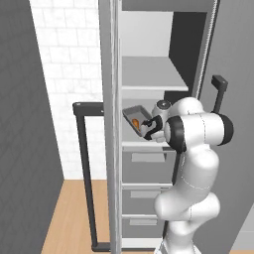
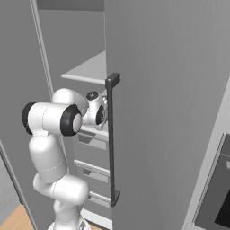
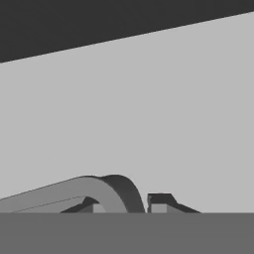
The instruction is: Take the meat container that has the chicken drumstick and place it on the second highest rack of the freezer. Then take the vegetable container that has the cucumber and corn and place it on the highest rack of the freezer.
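Nearest the base stands the white, dark-jointed robot arm (image 1: 191,168), bent at the elbow and reaching into the tall narrow grey freezer (image 1: 149,74), whose door is swung wide with its long dark vertical bar handle (image 1: 85,173) out to the left. At the arm's end the two-finger claw (image 1: 147,130) sits at the near right corner of a shallow dark grey rectangular meat container (image 1: 135,118), which is tilted, its open side facing the left base camera. In the hand view the container's rounded grey rim (image 3: 106,191) curves across between the two dark finger tips (image 3: 159,201), just at them; the fingers stand slightly apart, but whether they still pinch the rim cannot be told. Inside the tray lies the small orange-brown chicken drumstick (image 1: 136,122), just left of the claw. The container is at the level of the lower pale shelf, directly above the grey drawers (image 1: 144,171). Farther up and back is the highest rack (image 1: 151,74), a flat light grey board, well above the claw.
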